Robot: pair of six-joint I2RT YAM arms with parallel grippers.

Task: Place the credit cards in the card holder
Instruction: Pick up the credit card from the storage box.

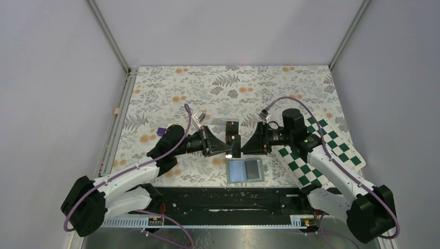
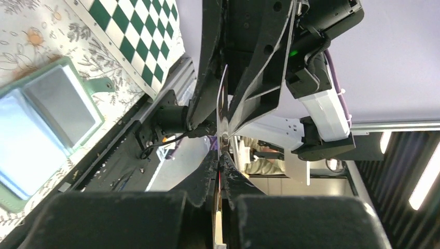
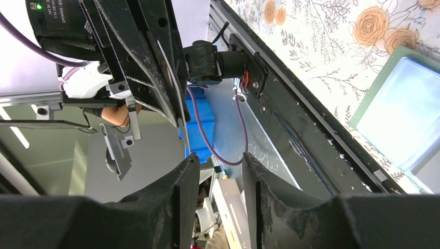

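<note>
A thin black credit card (image 1: 233, 129) hangs above the table, level, with my left gripper (image 1: 227, 142) shut on it. In the left wrist view the card (image 2: 223, 101) shows edge-on, rising from the closed left gripper (image 2: 221, 153). My right gripper (image 1: 243, 145) faces the left one closely and stands open (image 3: 220, 154), with nothing between its tips. Its black fingers (image 2: 205, 83) are beside the card. The sage-green card holder (image 1: 245, 170) lies open flat on the cloth just below both grippers, pale pockets up (image 2: 46, 124) (image 3: 404, 109).
A green-and-white chequered board (image 1: 321, 155) lies on the floral cloth to the right, partly under the right arm, its corner near the card holder (image 2: 140, 41). A black rail (image 1: 228, 199) runs along the near table edge. Metal frame posts stand at the far corners.
</note>
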